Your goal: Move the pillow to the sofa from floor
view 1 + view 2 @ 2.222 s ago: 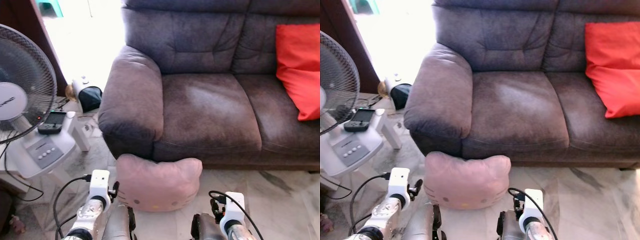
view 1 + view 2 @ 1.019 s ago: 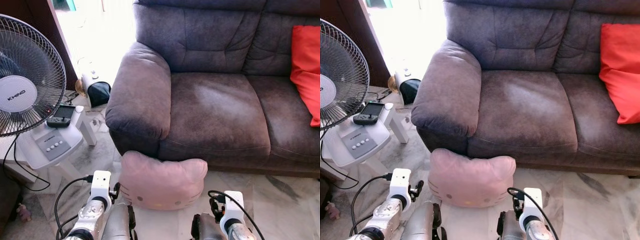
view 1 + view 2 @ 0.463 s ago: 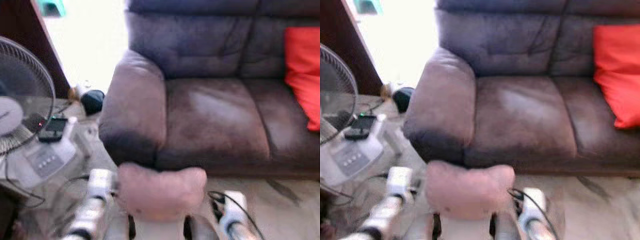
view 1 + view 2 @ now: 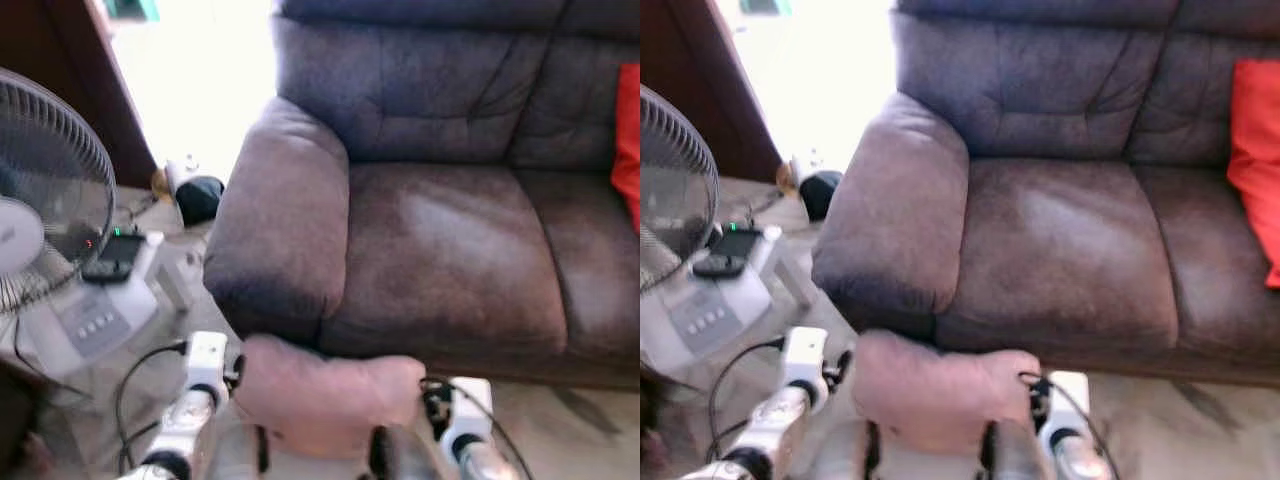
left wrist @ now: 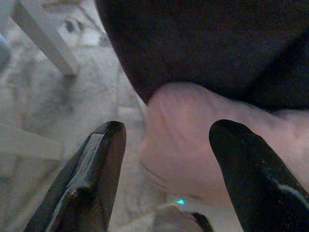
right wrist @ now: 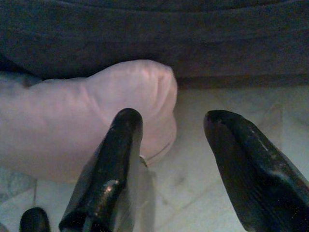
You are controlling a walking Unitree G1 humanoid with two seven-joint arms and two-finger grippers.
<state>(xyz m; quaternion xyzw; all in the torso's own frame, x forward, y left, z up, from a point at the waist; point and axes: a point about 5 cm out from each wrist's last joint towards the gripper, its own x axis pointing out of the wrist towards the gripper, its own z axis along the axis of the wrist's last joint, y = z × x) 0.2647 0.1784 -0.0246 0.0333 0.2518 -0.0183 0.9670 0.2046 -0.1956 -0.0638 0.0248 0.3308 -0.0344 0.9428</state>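
**Pink pillow sits between both sets of spread fingers, at the foot of the sofa**

The left gripper [image 5: 164,179] has its two black fingers [image 5: 89,183] spread wide apart, and one end of the pink pillow [image 5: 203,145] lies in the gap between them, closer to one finger than the other; whether it touches either cannot be told. The right gripper [image 6: 176,164] is likewise spread, its fingers [image 6: 113,164] apart, with one finger lying across the pillow's [image 6: 87,116] rounded corner while the other stands over bare marble floor [image 6: 193,193].

Seen from the head, the pillow [image 4: 325,395] lies between the two silver arms, just ahead of the fingers, and its far edge is against the front of the dark brown sofa [image 4: 440,250] below the armrest. Beyond the fingers, on the sofa's right end, a red cushion [image 4: 1255,165] leans on the backrest. Out past the left gripper stand a fan [image 4: 50,210] and a white stool [image 4: 95,320] with a dark device [image 4: 112,258] on it.
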